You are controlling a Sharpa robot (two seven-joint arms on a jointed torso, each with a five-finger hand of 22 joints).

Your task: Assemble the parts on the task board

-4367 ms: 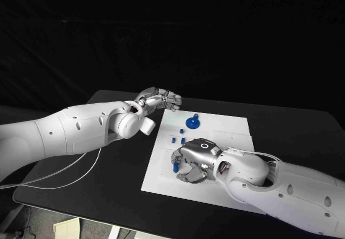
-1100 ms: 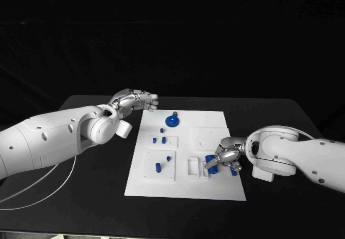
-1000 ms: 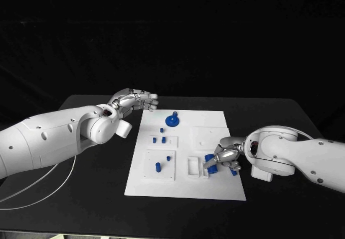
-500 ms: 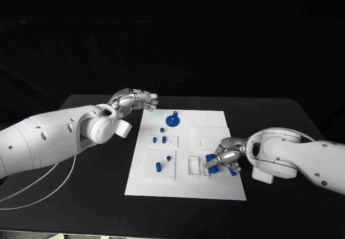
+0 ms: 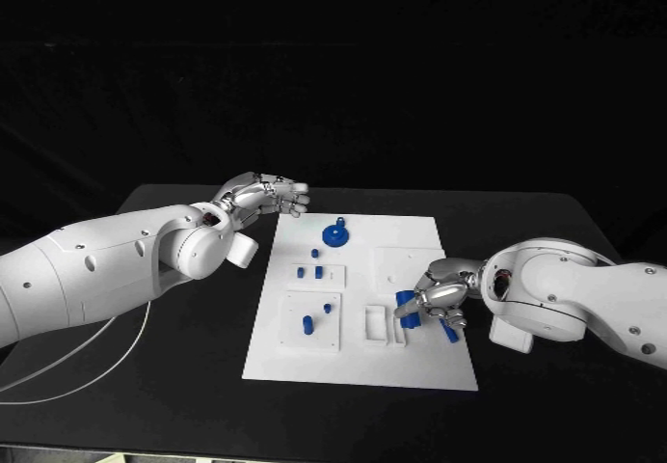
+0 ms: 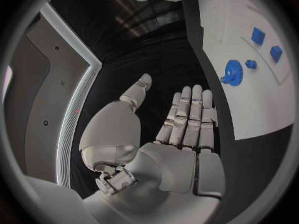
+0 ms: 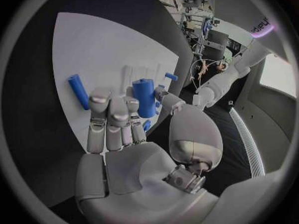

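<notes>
The white task board lies in the middle of the table. My right hand hovers over its right side and pinches a blue cylinder between thumb and fingers; the right wrist view shows this cylinder upright at the fingertips. A second blue cylinder lies on the board beside that hand. My left hand is held above the table off the board's far left corner, fingers straight and holding nothing.
A blue gear sits at the far middle of the board, with small blue pegs and two blue blocks nearer. Two more blue pieces stand in a left-hand recess. White slotted holders lie left of the right hand.
My right hand has risen slightly and moved toward the board's right side with the blue cylinder in its pinch. The left hand has stayed where it was.
</notes>
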